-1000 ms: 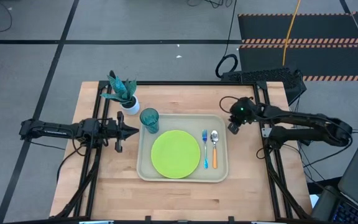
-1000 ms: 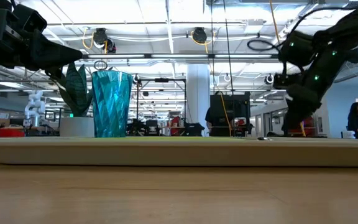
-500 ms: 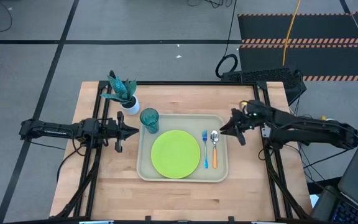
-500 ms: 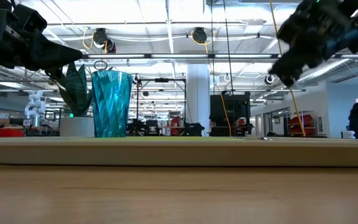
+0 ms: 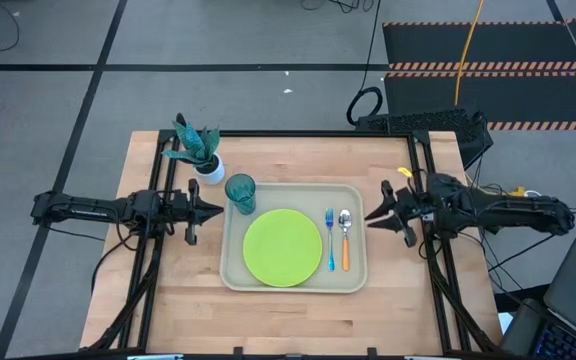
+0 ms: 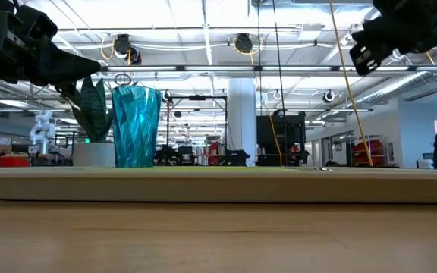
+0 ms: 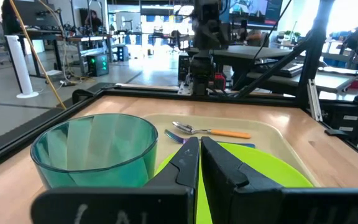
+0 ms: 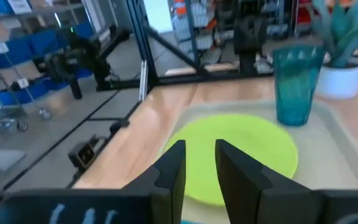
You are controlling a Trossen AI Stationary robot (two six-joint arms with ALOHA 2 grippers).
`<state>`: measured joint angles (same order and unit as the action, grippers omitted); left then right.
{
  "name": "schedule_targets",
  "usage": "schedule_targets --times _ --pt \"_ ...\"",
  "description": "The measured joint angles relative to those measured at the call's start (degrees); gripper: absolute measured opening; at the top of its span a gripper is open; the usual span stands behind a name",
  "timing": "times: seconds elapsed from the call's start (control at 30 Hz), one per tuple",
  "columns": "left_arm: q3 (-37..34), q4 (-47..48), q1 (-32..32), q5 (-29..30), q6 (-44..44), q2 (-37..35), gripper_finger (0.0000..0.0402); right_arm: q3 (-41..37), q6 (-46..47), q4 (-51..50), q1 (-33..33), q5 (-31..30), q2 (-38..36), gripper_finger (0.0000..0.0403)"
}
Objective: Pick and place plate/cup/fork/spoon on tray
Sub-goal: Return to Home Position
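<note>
**Fully laid, by the look of it, with both arms kept clear of the load.**

Set inside the tray at centre frame of the high view: plate in the middle, cup upright in the upper-left corner, fork and spoon parallel just right of the plate, handles toward the lower edge, probably spaced so nothing overlaps. Parked just off the left rim beside the cup: left gripper, pinched together on nothing. Hanging off the right rim at centre right: right gripper, parted narrowly, empty, high above the wood in the low view, likely to avoid nudging the tray.

No legible txt or labels anywhere.
</note>
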<state>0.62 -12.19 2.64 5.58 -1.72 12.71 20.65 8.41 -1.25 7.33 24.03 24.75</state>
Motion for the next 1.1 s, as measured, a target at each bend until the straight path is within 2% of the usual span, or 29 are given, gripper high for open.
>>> schedule_targets --times 0.1,0.23,0.33,0.43,0.53,0.73,0.93,1.1 --pt "0.0 0.0 0.0 0.0 0.0 0.0 0.0021 -2.0 0.0 4.2 -0.9 1.6 0.6 0.008" --pt "0.0 0.0 0.0 0.0 0.0 0.0 0.0021 -7.4 10.7 26.7 -1.8 1.6 2.7 0.008" --pt "0.0 0.0 0.0 0.0 0.0 0.0 0.0021 -10.7 13.8 45.0 -1.7 1.2 4.4 0.008" --pt "0.0 0.0 0.0 0.0 0.0 0.0 0.0021 -11.7 16.8 49.6 -1.7 0.2 3.5 0.0078" --pt "0.0 0.0 0.0 0.0 0.0 0.0 0.0021 -12.1 14.8 45.1 -1.8 -0.3 1.2 0.007" --pt "0.0 0.0 0.0 0.0 0.0 0.0 0.0021 -12.1 7.8 27.4 -1.8 -6.1 -4.0 0.0051" --pt "0.0 0.0 0.0 0.0 0.0 0.0 0.0021 -12.1 7.3 13.8 -1.8 -6.2 -9.0 0.004" --pt "0.0 0.0 0.0 0.0 0.0 0.0 0.0021 -12.1 6.2 2.9 -1.8 -10.0 -12.8 0.003"
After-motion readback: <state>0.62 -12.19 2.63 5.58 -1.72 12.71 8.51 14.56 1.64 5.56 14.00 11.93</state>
